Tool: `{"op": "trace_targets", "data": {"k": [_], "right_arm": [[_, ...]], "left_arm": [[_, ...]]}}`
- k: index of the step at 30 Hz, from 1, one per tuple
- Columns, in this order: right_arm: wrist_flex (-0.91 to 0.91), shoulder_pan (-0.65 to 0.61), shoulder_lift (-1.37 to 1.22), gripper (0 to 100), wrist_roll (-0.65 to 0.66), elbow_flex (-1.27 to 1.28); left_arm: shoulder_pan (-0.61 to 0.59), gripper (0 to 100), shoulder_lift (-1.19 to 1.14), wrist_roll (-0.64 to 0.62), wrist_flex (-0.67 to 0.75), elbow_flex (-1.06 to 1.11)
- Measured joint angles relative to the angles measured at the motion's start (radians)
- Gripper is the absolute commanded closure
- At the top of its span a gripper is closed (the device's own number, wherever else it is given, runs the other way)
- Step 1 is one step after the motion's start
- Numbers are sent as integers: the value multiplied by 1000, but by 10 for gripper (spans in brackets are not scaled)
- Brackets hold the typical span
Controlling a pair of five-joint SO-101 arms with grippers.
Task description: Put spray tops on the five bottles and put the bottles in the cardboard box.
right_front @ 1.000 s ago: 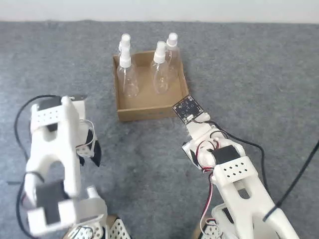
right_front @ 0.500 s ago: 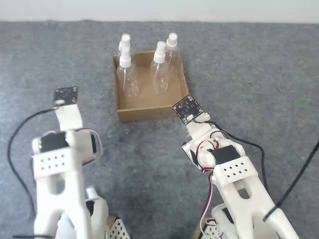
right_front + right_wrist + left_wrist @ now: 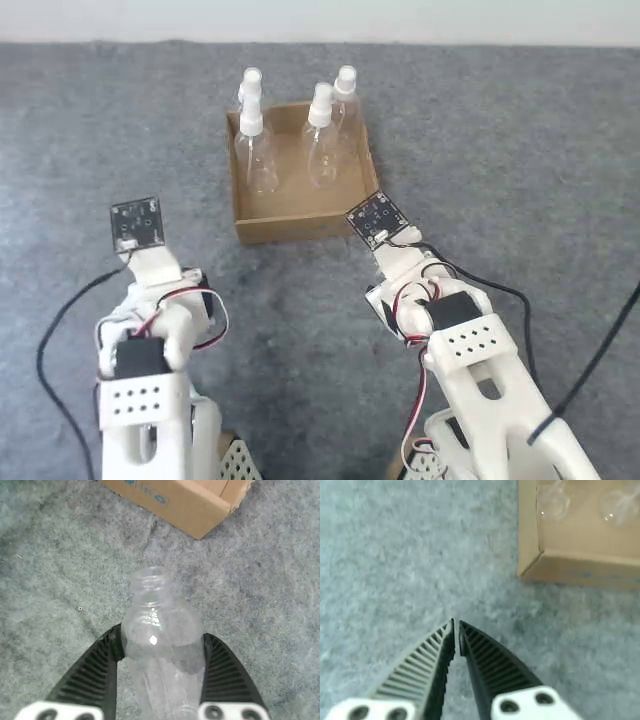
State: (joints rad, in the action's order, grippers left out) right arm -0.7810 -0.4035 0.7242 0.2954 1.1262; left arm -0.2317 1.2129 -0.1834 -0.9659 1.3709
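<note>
Right gripper [image 3: 162, 636]: fingers spread around an open bottle [image 3: 159, 615] and pinching it at the shoulder, with the neck bare and pointing toward 12. It hangs over the grey carpet [image 3: 500, 150], just off the 5 o'clock corner of the box [image 3: 290, 228].

Left gripper [image 3: 456, 625]: fingers pressed together, nothing between them. It sits over the carpet, off the box's 8 o'clock side, a bit apart from it.

Box sits at 12 on the table, with four capped bottles [image 3: 262, 160] upright inside and free floor along its 6 o'clock wall.

Handling guess: empty thin clear plastic, so light and slick, and the walls will dent if squeezed hard. The shoulder looks stiffest, so grip there with moderate force and leave the neck free. This one needs its spray top before boxing.
</note>
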Motion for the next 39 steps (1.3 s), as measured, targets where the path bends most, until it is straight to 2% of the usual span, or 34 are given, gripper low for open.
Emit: {"op": "trace_targets", "data": {"k": [7,15,19,24,29,34,39], "right_arm": [[0,0,0,923,0,0],[0,0,0,923,0,0],[0,0,0,923,0,0],[0,14,0,923,0,0],[0,35,0,923,0,0],[0,35,0,923,0,0],[0,35,0,923,0,0]], "left_arm": [[0,990,123,0,8,83],[0,990,307,-2,110,270],[0,990,433,-2,117,330],[25,989,577,-2,18,331],[86,989,586,-2,-61,331],[84,989,586,-2,-72,331],[68,988,586,-5,-164,331]]}}
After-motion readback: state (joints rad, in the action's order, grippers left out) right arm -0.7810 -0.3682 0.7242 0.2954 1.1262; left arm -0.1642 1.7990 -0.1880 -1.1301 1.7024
